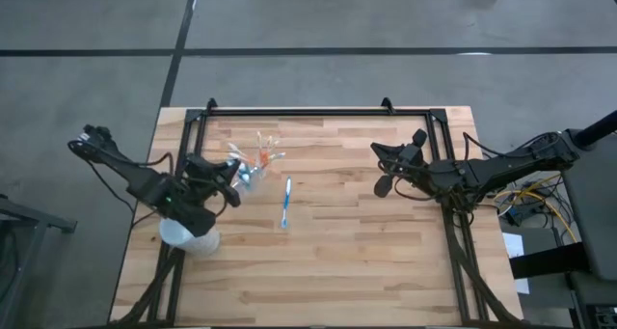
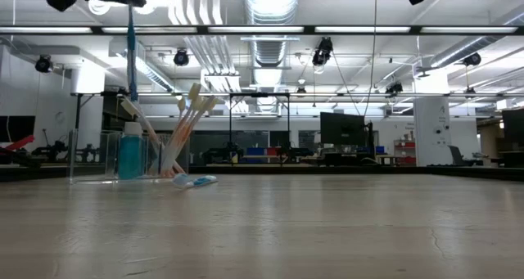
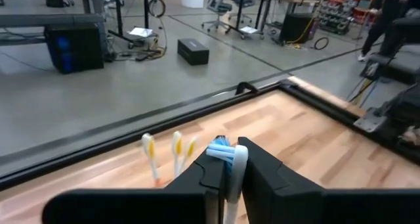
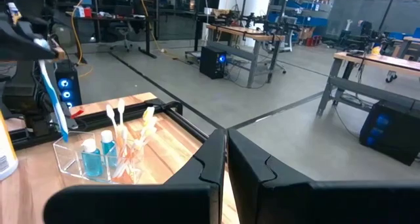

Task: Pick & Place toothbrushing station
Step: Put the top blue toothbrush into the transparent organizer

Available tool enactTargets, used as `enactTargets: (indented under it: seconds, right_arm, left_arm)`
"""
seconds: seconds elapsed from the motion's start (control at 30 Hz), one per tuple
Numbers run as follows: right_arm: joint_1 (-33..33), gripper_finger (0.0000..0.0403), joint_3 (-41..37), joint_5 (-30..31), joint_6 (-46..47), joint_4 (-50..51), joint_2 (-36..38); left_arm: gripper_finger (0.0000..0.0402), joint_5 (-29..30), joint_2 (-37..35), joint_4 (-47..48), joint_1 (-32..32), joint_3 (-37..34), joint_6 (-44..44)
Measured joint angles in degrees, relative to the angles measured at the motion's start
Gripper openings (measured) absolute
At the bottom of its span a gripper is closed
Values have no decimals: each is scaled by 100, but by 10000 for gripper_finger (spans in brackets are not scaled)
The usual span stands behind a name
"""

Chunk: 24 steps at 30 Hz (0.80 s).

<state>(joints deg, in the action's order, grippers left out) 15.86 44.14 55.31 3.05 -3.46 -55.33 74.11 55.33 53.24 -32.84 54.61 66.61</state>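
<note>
A clear stand (image 4: 98, 159) at the table's far left holds small blue bottles with white caps and a bunch of white-orange toothbrushes (image 2: 187, 123), heads up. Another white-blue toothbrush (image 1: 286, 204) lies flat on the table to its right. My left gripper (image 3: 230, 159) hovers above the stand, shut on a white-blue toothbrush (image 4: 56, 102) that hangs over the bottles. My right gripper (image 1: 381, 165) stays shut and empty, raised over the table's right half. My left gripper pinches the toothbrush's white neck (image 3: 234, 177) between its two fingers, just under the blue bristle head (image 3: 221, 151). The fingers come nearly level from the table's left and lie across the brush. The handle (image 2: 131, 62) hangs about upright below them, clear of stand and table.
A frosted whitish cup (image 1: 188, 237) stands near the table's left edge, under my left arm. A black frame rail (image 1: 308, 111) runs along the far edge and down both sides. Bare wood spreads over the middle and near part of the table.
</note>
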Motion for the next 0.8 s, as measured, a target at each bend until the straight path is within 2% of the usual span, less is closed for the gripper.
enactTargets:
  seconds: [0.1, 0.23, 0.37, 0.53, 0.8]
  right_arm:
    - [0, 13, 0, -2, 0, 0, -2]
    - [0, 13, 0, -28, 1, 1, -1]
    - [0, 13, -1, -31, 237, 3, -1]
    - [0, 13, -2, -31, 323, 9, -2]
    - [0, 13, -4, -30, 343, 17, 0]
  left_arm:
    - [28, -49, -81, 277, 4, -170, 239]
    - [33, -350, -261, 1135, 4, -229, 883]
    - [35, -363, -464, 1856, 4, -237, 1428]
    - [28, -416, -673, 2030, 4, -335, 1536]
    - [38, -428, -803, 2030, 4, -1013, 2019]
